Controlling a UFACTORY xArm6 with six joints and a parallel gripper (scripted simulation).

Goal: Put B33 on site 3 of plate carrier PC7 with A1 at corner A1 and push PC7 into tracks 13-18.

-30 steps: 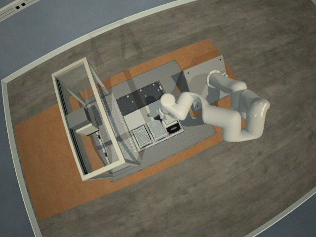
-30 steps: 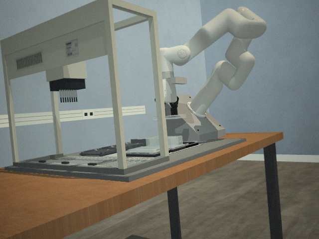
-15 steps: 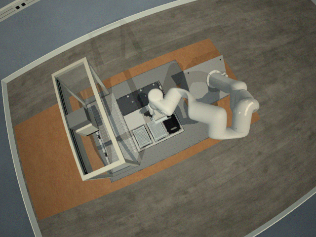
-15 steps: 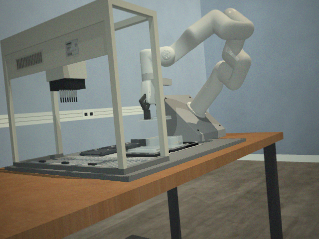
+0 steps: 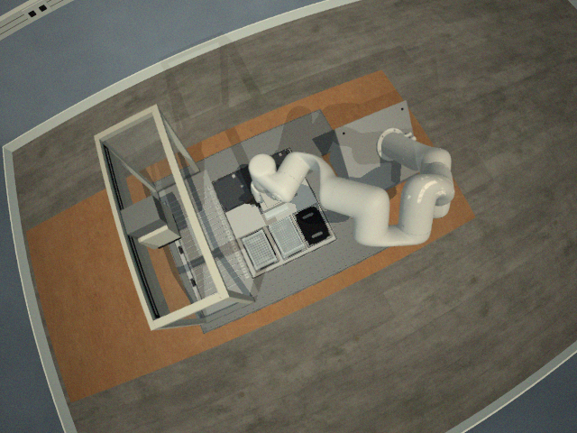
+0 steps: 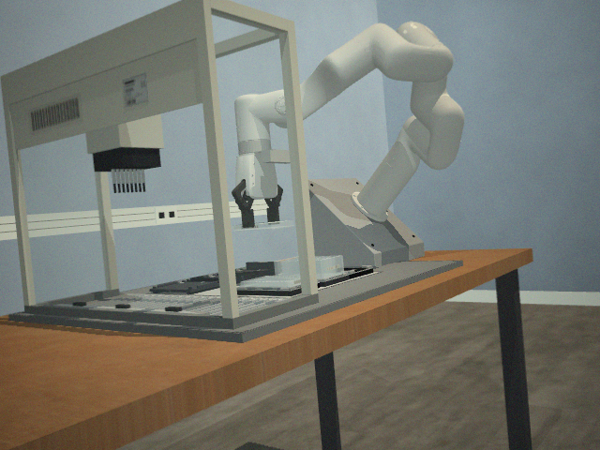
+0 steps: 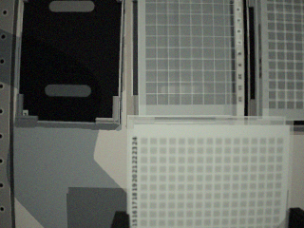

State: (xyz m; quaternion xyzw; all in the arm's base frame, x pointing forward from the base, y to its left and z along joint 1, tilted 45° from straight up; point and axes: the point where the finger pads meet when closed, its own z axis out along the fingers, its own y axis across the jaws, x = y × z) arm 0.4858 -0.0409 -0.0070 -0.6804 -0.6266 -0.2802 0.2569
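- Tool (image 6: pixel 261 217) (image 5: pixel 266 205) clamped on B33 (image 6: pixel 263 225) (image 7: pixel 206 176), held level, high, presumably to clear nests.
- PC7 (image 5: pixel 231 190) on apron, inboard of surface (image 5: pixel 84 298) edges, site 3 likely next.

My pincer (image 5: pixel 266 198) (image 6: pixel 261 223): shifted toward the carrier, away from nest S1.
B33 (image 5: pixel 279 210) (image 6: pixel 263 225) (image 7: pixel 209 178): carried along, aloft.
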